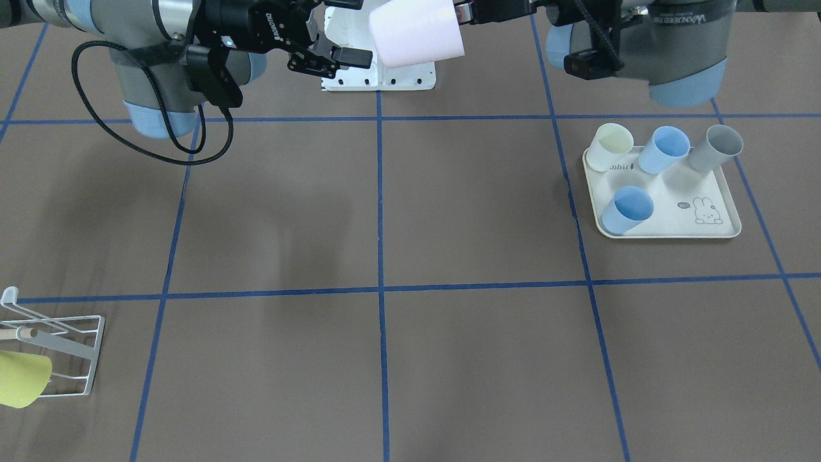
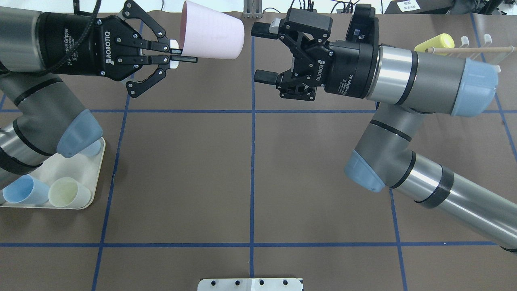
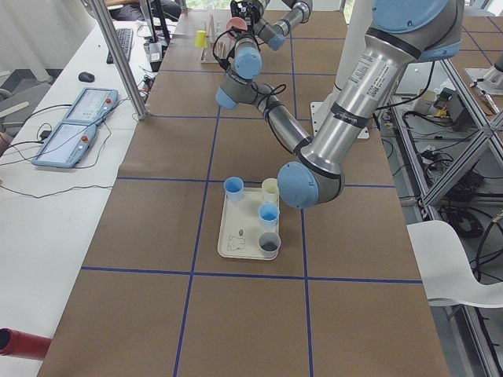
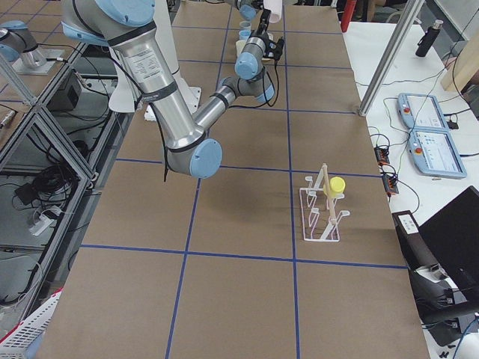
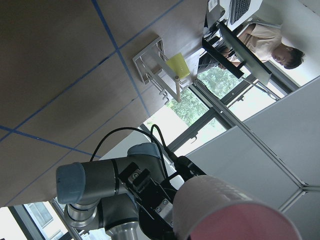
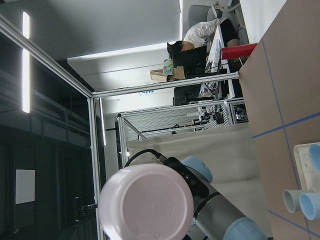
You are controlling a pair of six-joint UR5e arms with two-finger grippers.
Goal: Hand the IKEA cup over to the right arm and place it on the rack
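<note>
1. One pink cup [image 2: 212, 30] aloft over the brown desk [image 2: 250, 178], lying on its side, with its mouth toward the left arm and its closed base toward the right arm [image 2: 404, 133].
2. Pinched at that cup's rim by the left claw [image 2: 181, 55], the fingers drawn almost together on the wall at the mouth.
3. Just past the cup's base, the right claw [image 2: 263, 52]: spread wide, gripping nothing, fingertips short of the base and not touching the cup.
4. From the right wrist camera, the cup's round base straight ahead, low in the middle.
5. Well apart from the cup, on the left arm's side: a cream rabbit-print tray [image 1: 667, 234] flat on the desk, with four cups standing mouth up, namely a cream cup [image 1: 609, 147], a blue cup [image 1: 664, 149], a grey cup [image 1: 715, 147] and a second blue cup [image 1: 625, 210].
6. Well apart from the cup on the right arm's side: the white wire rack [image 1: 64, 346], carrying a yellow cup [image 1: 22, 378] hung upside down.
7. Under the cup in the front-facing view: a white base plate [image 1: 378, 80] at the desk's robot edge.
</note>
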